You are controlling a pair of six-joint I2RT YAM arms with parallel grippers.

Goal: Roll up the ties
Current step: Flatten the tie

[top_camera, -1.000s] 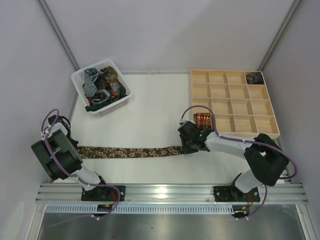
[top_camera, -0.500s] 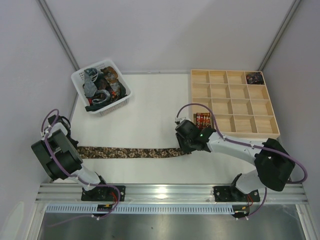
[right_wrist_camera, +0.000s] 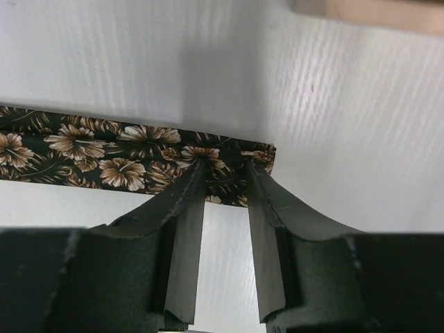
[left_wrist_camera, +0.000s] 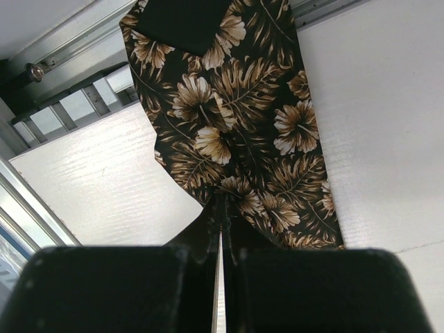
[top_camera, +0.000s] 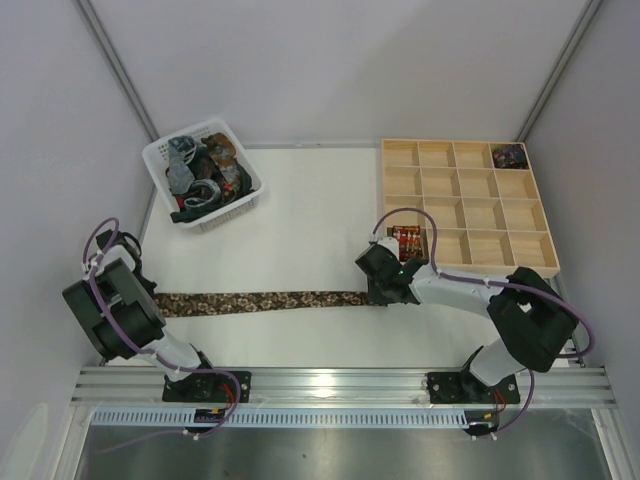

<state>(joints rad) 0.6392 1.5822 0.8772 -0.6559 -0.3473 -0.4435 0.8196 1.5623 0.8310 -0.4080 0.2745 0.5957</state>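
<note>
Lengthwise, the brown floral tie (top_camera: 260,300) is laid flat along the near part of the worktop (top_camera: 300,220), its long axis running from 9 to 3 o'clock in the top view. Its broader end, at 9 o'clock, is clamped in the tightly closed left pincer (left_wrist_camera: 220,229). Its narrow end, at 3 o'clock, is touched by both tips of the right pincer (right_wrist_camera: 223,163), whose jaws are held partly apart over the cloth.

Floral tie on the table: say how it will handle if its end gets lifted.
Probably floppy: the floral tie buckles near the left gripper. Likely light: thin, flat fabric. Unlikely to roll away by itself.
</note>
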